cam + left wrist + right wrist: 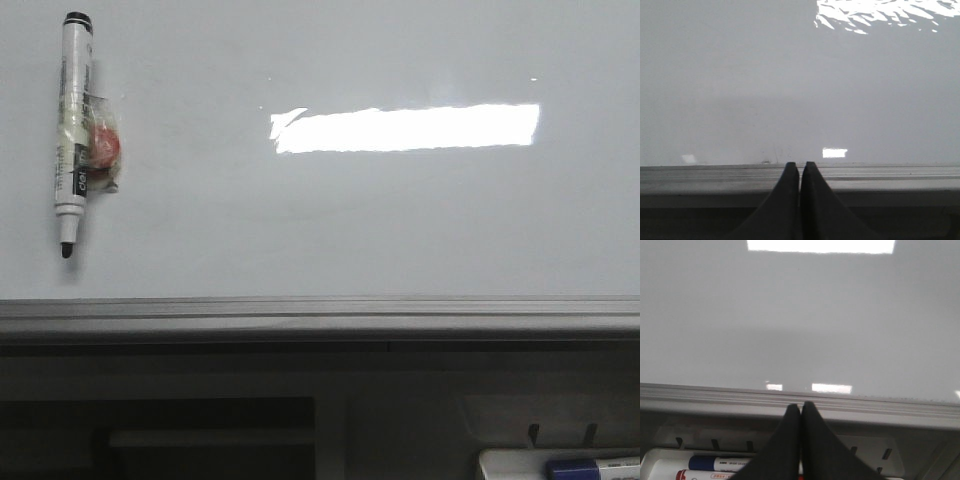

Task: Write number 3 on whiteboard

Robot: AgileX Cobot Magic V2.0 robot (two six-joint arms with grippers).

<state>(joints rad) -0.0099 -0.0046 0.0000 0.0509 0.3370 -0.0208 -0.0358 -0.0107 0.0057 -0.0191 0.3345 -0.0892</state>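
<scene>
My left gripper (800,167) and right gripper (800,407) are both closed, empty. The whiteboard (400,220) is blank, no 3 yet. The marker (72,130) by its left edge looks light, stiff, slick; I'd grip mid-barrel.

Dim shelf under a bright glare

A dark recess (200,435) sits low at left; a white tray (560,465) with a blue-capped marker (575,468) lies low at right. A rectangular light reflection (405,128) glares above.
</scene>
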